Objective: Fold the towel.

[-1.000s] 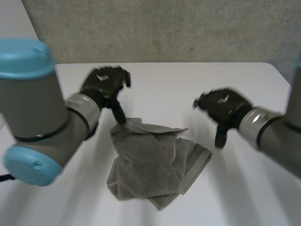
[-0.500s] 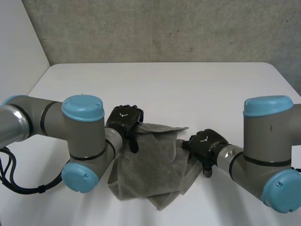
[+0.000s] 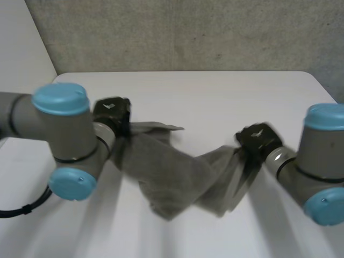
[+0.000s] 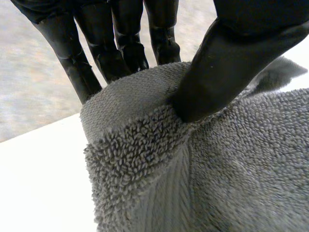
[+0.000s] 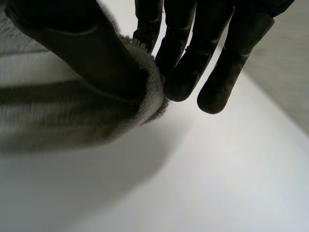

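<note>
Grey towel (image 3: 172,174) hangs mid-frame between both hands, sagging toward the counter (image 3: 215,97). Left hand (image 3: 112,113) pinches its left corner, thumb against fingers. Right hand (image 3: 258,138) pinches the right edge likewise. Soft, limp, light terry; likely handles best by the corners.
</note>
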Tool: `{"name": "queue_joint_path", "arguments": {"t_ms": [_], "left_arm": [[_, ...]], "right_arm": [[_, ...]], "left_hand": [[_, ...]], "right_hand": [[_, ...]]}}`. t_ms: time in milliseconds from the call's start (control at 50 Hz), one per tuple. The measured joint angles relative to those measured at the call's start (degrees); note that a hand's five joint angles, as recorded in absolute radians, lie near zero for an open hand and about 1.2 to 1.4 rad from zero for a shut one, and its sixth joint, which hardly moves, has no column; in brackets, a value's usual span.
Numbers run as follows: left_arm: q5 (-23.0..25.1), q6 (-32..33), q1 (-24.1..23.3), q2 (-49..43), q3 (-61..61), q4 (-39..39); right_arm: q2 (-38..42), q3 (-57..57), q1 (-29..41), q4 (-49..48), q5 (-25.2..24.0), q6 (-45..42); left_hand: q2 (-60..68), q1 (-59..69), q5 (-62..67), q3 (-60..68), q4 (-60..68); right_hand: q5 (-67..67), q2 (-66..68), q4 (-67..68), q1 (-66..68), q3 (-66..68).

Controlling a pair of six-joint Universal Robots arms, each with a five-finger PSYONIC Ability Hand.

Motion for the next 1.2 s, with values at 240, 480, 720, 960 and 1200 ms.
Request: {"name": "queue_joint_path", "arguments": {"t_ms": [240, 480, 720, 960, 1200], "left_arm": [[1.94, -16.63, 7.83, 4.14, -3.31, -0.09], [12.18, -19.98, 6.87, 6.06, -15.50, 0.02], [13.37, -19.11, 9.60, 13.36, -26.76, 0.22], [24.89, -12.93, 16.65, 21.47, -37.76, 0.64], [27.06, -9.90, 21.29, 24.32, -40.57, 2.32]], "right_arm": [[-10.33, 2.03, -8.63, -9.25, 3.99, 15.55], [-6.79, -0.03, -7.72, 1.71, -5.62, 10.95], [-7.21, -3.38, -11.35, 21.24, -10.98, -10.09], [-9.58, -0.44, -17.12, 36.99, -19.44, -29.84], [-10.40, -0.34, -18.36, 37.08, -21.80, -32.38]], "left_hand": [[1.39, 0.02, 1.89, 0.54, 0.27], [1.57, 0.02, 2.33, 0.54, 0.27], [1.72, 0.03, 2.41, 0.56, 0.29], [-0.08, -0.73, 1.44, -1.51, -1.71], [-60.55, -59.47, -59.34, -62.36, -62.47]], "right_hand": [[0.00, 0.46, 0.11, 0.26, 0.15], [0.14, 0.47, 0.22, 0.27, 0.27], [0.23, 0.54, 0.23, 0.27, 0.33], [-0.60, 0.15, -0.53, -0.48, -0.39], [-61.65, -57.73, -59.84, -58.98, -59.77]]}}
